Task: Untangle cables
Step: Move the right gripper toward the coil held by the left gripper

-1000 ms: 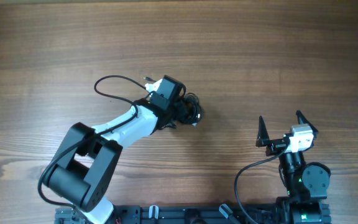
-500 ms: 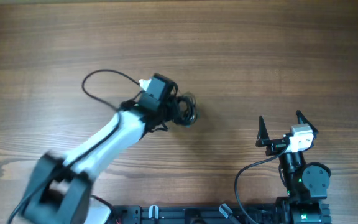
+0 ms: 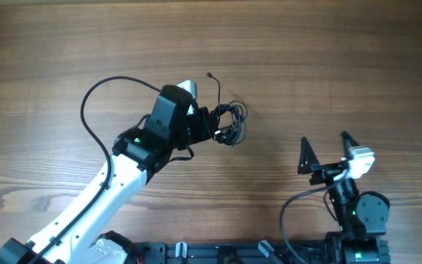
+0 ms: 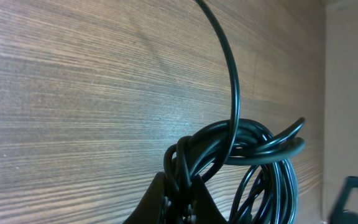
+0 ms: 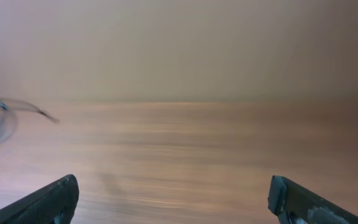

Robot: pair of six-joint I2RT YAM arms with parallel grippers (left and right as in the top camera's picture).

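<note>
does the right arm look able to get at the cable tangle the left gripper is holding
Probably yes: the right gripper stands open with only bare table between it and the cable tangle, whose right side sticks out past the left gripper shut on it.

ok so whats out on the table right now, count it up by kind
tangled bundle of thin black cables: 1 (cords inside too knotted to count)
tools: 2, the left tool shut on the bundle, the right tool open and apart from it
total: 3
</note>
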